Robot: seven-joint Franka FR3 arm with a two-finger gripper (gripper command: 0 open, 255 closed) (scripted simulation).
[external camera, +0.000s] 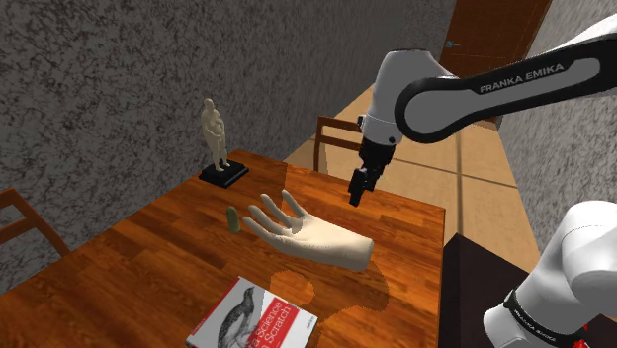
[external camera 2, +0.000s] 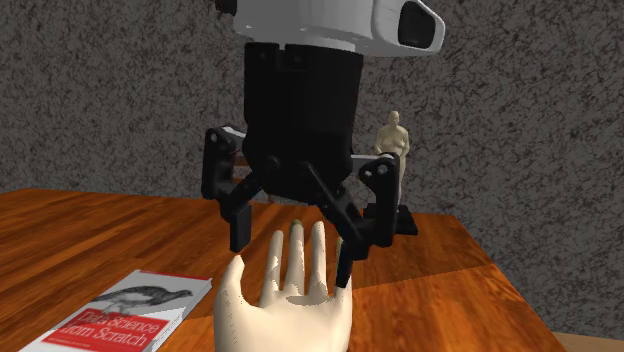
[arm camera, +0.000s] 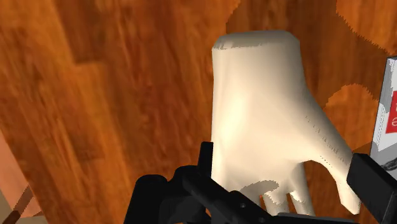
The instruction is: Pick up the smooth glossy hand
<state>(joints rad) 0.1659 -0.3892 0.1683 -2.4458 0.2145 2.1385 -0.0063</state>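
Note:
A cream, glossy hand model [external camera: 308,237] lies palm up on the wooden table [external camera: 148,257], its fingers pointing toward the shoulder view's left. My black gripper [external camera: 356,188] hangs open in the air above the table, over the hand and not touching it. In the second exterior view the gripper [external camera 2: 291,258] is above the hand [external camera 2: 285,300], jaws spread wide. Seen from the wrist camera, the hand [arm camera: 267,108] lies below and between the two black fingers [arm camera: 205,162].
A pale figurine on a black base [external camera: 214,138] stands near the table's far corner. A small grey-green peg [external camera: 230,217] stands by the hand's fingertips. A book [external camera: 255,318] lies near the front edge. Wooden chairs [external camera: 336,138] flank the table.

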